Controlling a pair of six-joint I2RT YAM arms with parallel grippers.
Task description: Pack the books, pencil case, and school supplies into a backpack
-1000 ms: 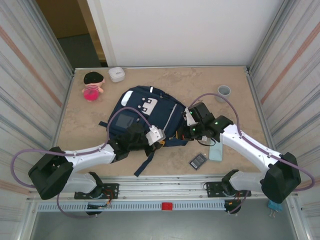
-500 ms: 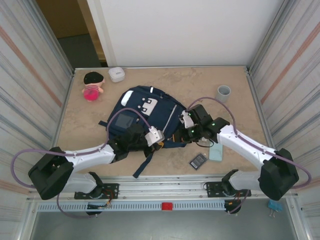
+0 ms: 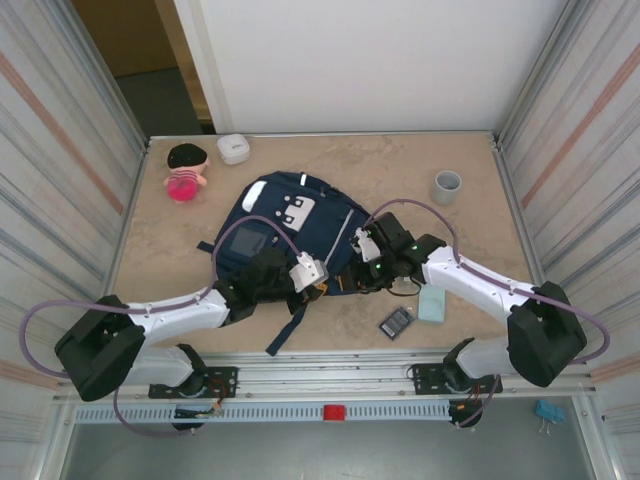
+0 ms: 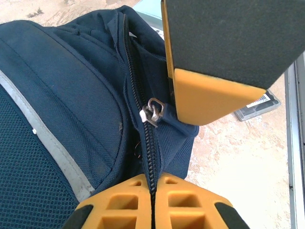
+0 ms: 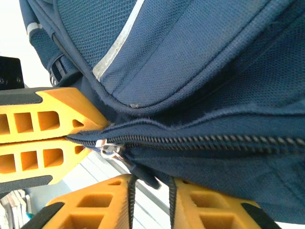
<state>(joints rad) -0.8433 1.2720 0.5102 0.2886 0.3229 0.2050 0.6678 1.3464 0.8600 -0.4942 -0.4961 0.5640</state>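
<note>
The navy backpack (image 3: 285, 228) lies flat mid-table. My left gripper (image 3: 322, 287) is at its near right edge, shut on the zip seam (image 4: 153, 183). The metal zip slider (image 5: 110, 150) sits just in front of the left fingertips (image 5: 90, 138). My right gripper (image 5: 150, 188) is right beside it, jaws parted, with the dark pull tab (image 5: 143, 174) lying loose at their mouth. One right finger (image 4: 214, 90) shows in the left wrist view. The pale teal pencil case (image 3: 432, 303) and a dark grey gridded rectangle (image 3: 396, 321) lie on the table at the right. The books are out of view.
A grey cup (image 3: 447, 185) stands at the back right. A small white rounded box (image 3: 233, 148) and a pink doll (image 3: 185, 170) sit at the back left. A backpack strap (image 3: 290, 328) trails toward the front edge. Metal walls close both sides.
My right gripper has come down a little beside the left gripper, and its jaws have parted. The left gripper has stayed shut in place.
</note>
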